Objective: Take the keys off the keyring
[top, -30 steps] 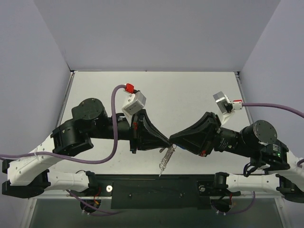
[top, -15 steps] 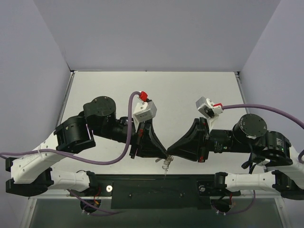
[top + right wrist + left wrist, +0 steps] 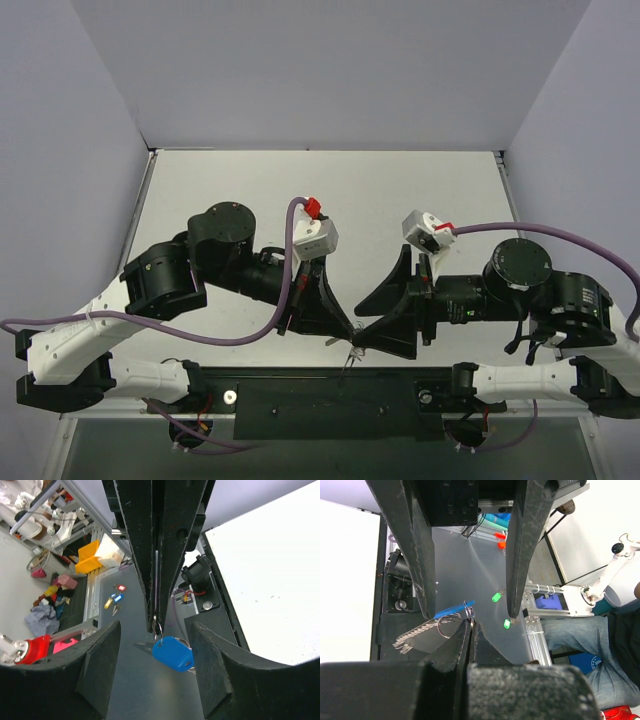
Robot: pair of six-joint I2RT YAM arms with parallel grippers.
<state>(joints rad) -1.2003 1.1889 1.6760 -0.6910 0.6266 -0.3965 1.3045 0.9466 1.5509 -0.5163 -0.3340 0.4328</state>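
i see my left gripper clamped shut on the keyring (image 3: 447, 624), the blue-headed key (image 3: 172, 653) dangling just below its tips and the chain (image 3: 417, 632) trailing off to one side, all of it between the wide-spread jaws of my right gripper (image 3: 470, 616)

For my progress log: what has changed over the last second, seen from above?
The left claw and right claw moved together toward the near table edge, carrying the keyring; its chain, hanging long below them before, now barely shows from above. Unchanged: claws stay tip to tip at the keyring.
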